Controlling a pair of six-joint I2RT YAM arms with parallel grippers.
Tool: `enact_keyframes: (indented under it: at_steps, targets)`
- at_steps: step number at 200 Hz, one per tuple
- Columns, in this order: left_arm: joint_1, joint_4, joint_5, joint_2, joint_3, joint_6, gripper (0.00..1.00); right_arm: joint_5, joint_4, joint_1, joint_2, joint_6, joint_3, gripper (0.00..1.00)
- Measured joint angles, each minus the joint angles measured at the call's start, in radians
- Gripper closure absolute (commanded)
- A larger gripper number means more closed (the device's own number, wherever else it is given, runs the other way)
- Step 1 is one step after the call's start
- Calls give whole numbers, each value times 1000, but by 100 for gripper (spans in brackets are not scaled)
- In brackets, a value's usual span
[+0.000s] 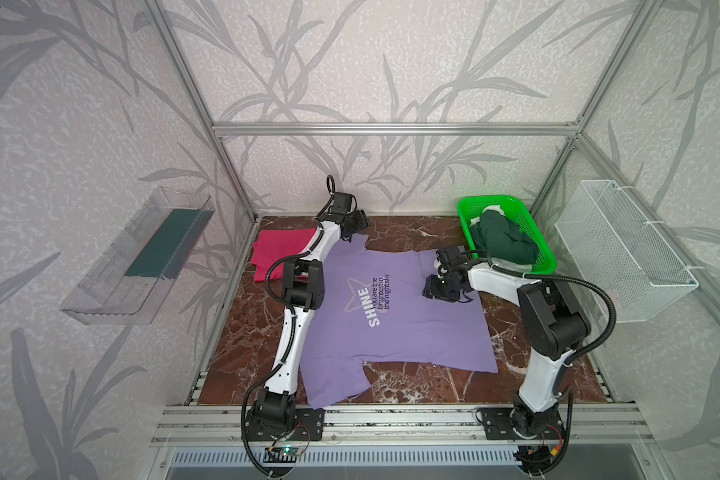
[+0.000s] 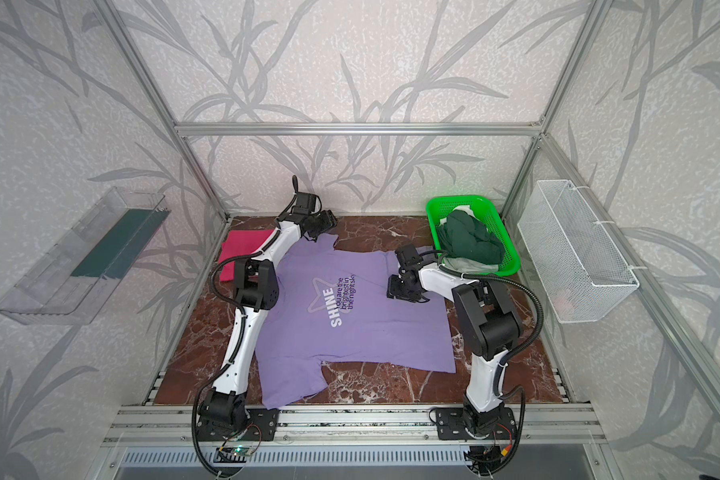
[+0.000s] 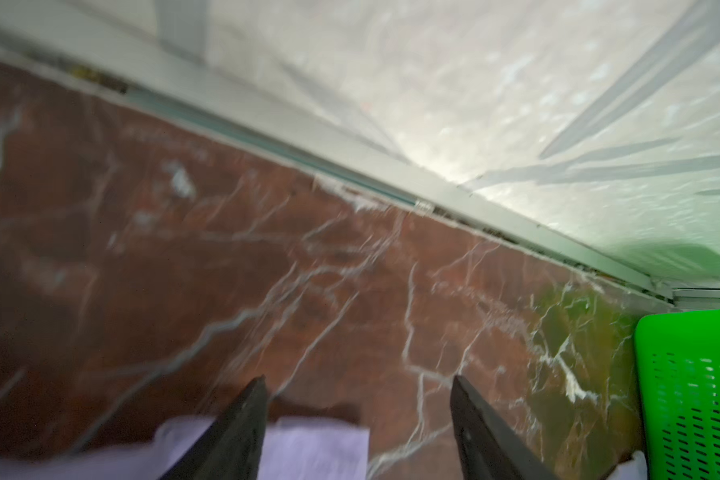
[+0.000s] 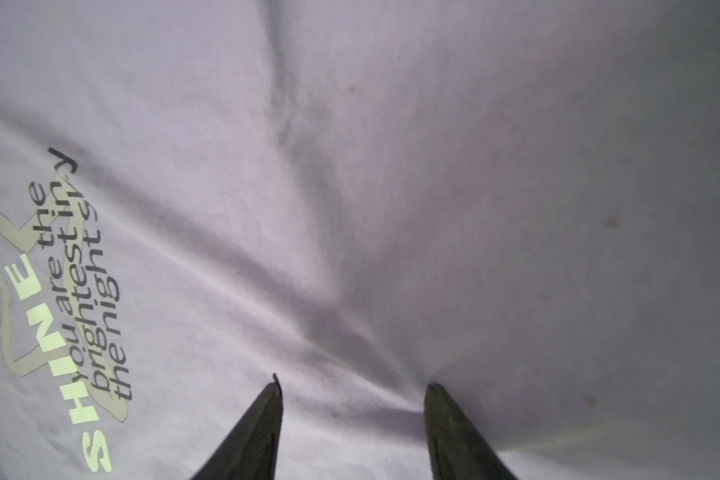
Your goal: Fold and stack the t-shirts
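The lavender-purple t-shirt [image 1: 395, 316] [image 2: 358, 320] lies spread flat on the marble table, white "SHINE" lettering up. At the shirt's far sleeve hangs my left gripper [image 1: 358, 222] [image 3: 358, 382], open, with a corner of purple cloth [image 3: 316, 449] below its fingers and nothing held. My right gripper [image 1: 430, 290] [image 4: 354, 386] is open over the shirt's right side, its fingertips [image 4: 433, 395] down at creased fabric [image 4: 391, 208]. The magenta-red t-shirt [image 1: 273, 253] [image 2: 242, 249] lies flat at the far left, partly behind the left arm.
A green mesh basket [image 1: 491, 200] [image 3: 691, 374] at the far right corner holds dark green [image 1: 504, 241] and white [image 1: 510, 264] garments. A clear tray [image 1: 142, 257] hangs on the left wall and a white wire basket [image 1: 624, 249] on the right wall. Aluminium frame rails edge the table.
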Motion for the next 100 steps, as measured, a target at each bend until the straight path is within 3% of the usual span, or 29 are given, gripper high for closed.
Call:
enact_keyframes:
  at_steps: [18,36,75,100]
  targets:
    - [7,-3,49,91,161,18,29,1,-2,0,-10,5,-11,44]
    - [17,-44,55,92,178,53,30,2,-7,0,-13,8,-14,44]
    - [55,-103,-114,-131,-175,142,36,5,-34,0,-13,7,-5,44]
    - [79,-186,-183,-152,-169,169,38,11,-62,0,-14,2,10,43]
